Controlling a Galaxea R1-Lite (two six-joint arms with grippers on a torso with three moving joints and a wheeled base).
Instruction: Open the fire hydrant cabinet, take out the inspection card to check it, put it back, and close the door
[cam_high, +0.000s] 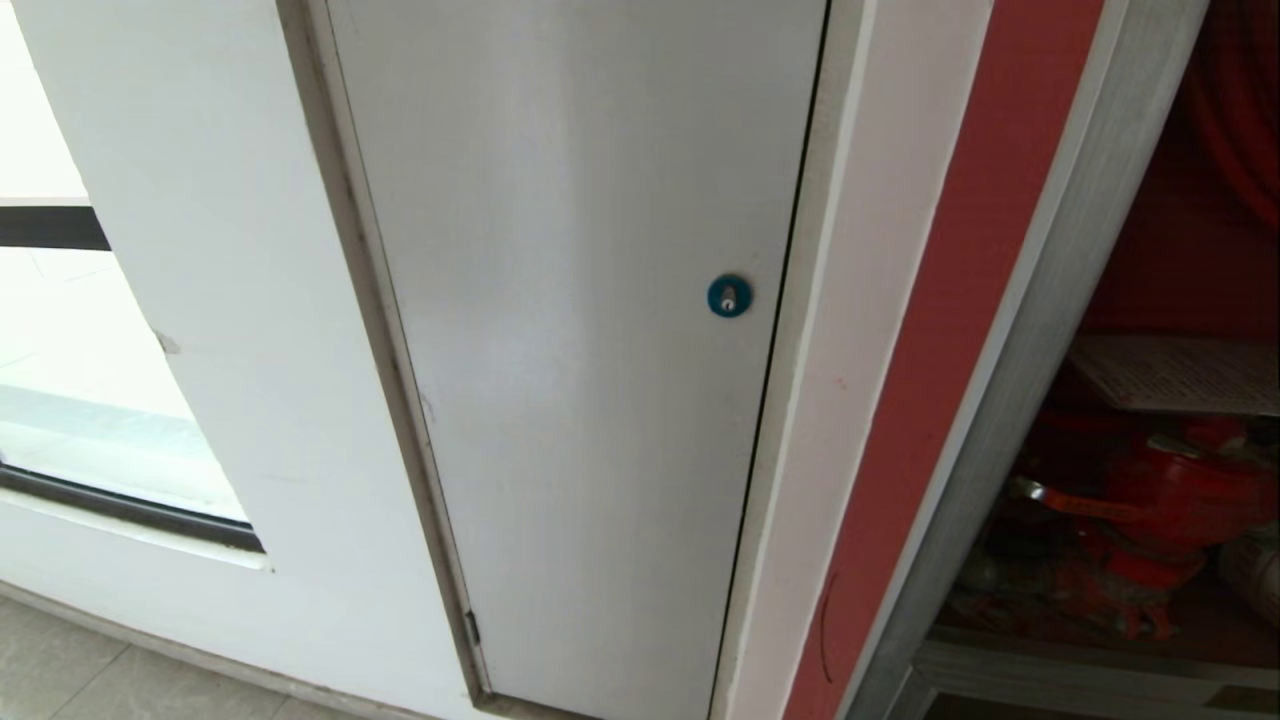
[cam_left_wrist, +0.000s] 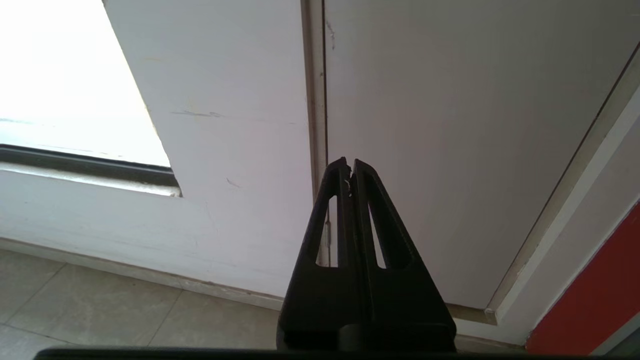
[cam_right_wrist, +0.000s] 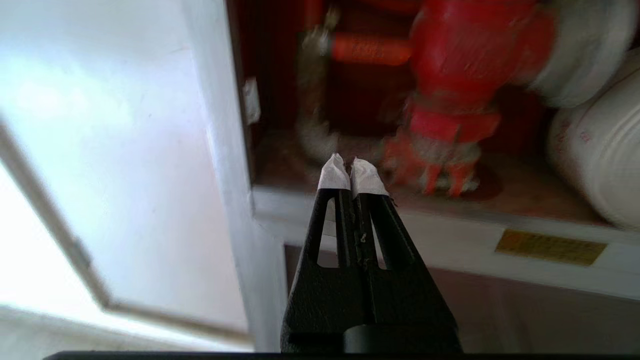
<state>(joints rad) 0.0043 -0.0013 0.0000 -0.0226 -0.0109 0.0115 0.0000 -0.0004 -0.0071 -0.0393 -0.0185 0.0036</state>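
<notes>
Right gripper (cam_right_wrist: 351, 172) closed, empty, before open fire hydrant cabinet (cam_right_wrist: 450, 210).

Black slotted fingers (cam_left_wrist: 367, 210); right fingertips (cam_right_wrist: 334, 176) white-taped.

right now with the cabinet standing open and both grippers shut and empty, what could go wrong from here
The fire hydrant cabinet sits at the head view's far right edge, so the right gripper would likely work half-seen.

The inspection card lies flat above the red valve; a reach may snag the valve.

Its door is out of sight.
</notes>
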